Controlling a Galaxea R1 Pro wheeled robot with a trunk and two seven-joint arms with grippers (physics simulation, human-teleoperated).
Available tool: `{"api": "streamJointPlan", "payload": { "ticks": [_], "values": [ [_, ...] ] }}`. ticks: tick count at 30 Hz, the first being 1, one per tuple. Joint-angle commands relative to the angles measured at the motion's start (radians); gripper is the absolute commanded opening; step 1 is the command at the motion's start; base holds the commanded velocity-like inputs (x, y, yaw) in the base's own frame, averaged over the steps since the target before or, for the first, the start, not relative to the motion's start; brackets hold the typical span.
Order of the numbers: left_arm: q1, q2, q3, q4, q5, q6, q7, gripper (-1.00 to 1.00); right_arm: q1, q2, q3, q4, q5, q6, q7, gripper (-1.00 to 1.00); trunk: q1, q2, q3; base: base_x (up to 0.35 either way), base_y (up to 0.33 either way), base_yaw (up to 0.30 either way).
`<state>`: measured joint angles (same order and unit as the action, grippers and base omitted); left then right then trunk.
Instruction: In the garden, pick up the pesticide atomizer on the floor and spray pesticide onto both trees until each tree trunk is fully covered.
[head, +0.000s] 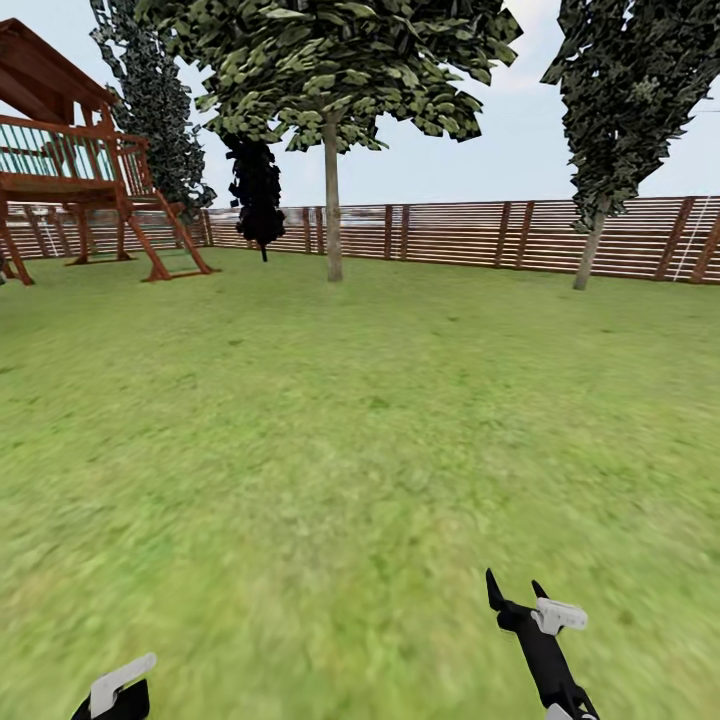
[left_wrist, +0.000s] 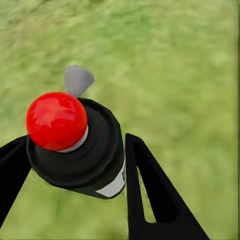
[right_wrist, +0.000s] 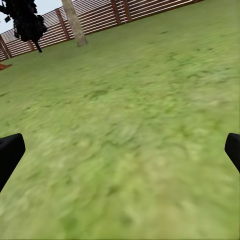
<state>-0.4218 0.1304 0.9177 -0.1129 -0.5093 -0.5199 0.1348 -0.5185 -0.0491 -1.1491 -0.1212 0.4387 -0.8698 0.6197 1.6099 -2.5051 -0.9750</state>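
Between pincer fingers (left_wrist: 150, 190), unreadable-labelled atomizer (left_wrist: 80, 145)

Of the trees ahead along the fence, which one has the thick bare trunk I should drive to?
The middle tree: its straight grey-brown trunk stands bare under a broad leafy crown. The dark conifer to its left and the tall narrow tree at right have thin trunks.

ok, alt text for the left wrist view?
The left gripper is shut on a black pesticide atomizer with a red round cap and grey nozzle, seen from above. Blurred green lawn lies behind.
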Motion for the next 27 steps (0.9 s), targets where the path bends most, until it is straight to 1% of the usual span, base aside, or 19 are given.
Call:
{"api": "streamJointPlan", "payload": {
  "ticks": [1,27],
  "values": [
    [0.000,0.000,0.000,0.000,0.000,0.000,0.000,-1.00,0.000,0.000,0.000,0.000,0.000,0.000,0.000,1.00,0.000,0.000,0.000,0.331,0.000,0.000],
    [0.000,0.000,0.000,0.000,0.000,0.000,0.000,-1.00,0.000,0.000,0.000,0.000,0.000,0.000,0.000,1.00,0.000,0.000,0.000,0.331,0.000,0.000]
  ]
}}
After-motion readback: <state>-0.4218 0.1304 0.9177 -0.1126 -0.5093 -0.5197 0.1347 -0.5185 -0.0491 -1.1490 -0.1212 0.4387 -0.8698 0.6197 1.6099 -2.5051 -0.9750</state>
